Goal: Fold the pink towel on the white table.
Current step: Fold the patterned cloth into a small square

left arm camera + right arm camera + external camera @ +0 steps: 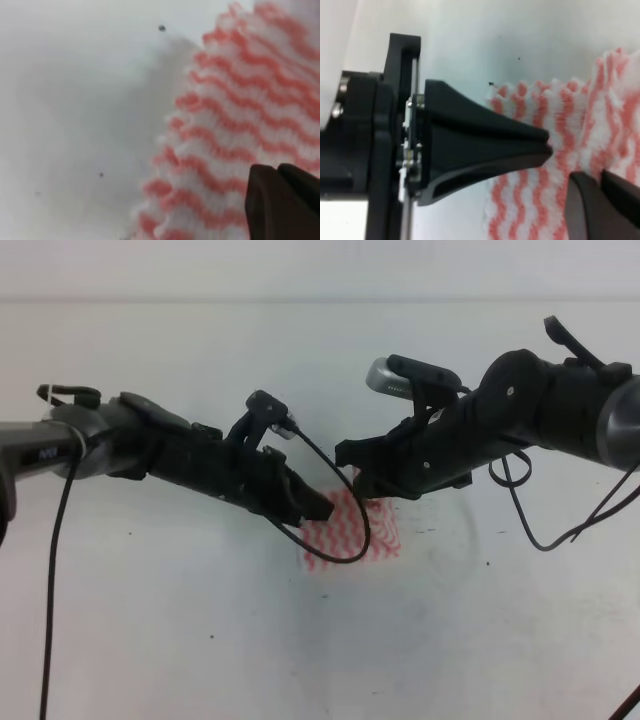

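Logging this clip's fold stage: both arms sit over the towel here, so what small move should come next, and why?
Probably lift both arms clear. The pink towel already lies as a small compact rectangle on the white table, with the left tool and right tool low at its far edge. Whether either grips cloth is unclear.

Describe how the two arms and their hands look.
Both arms are matte black with grey housings. The left arm has white lettering and a looping black cable; the right arm trails black cables. The right hand has tapered black fingers.
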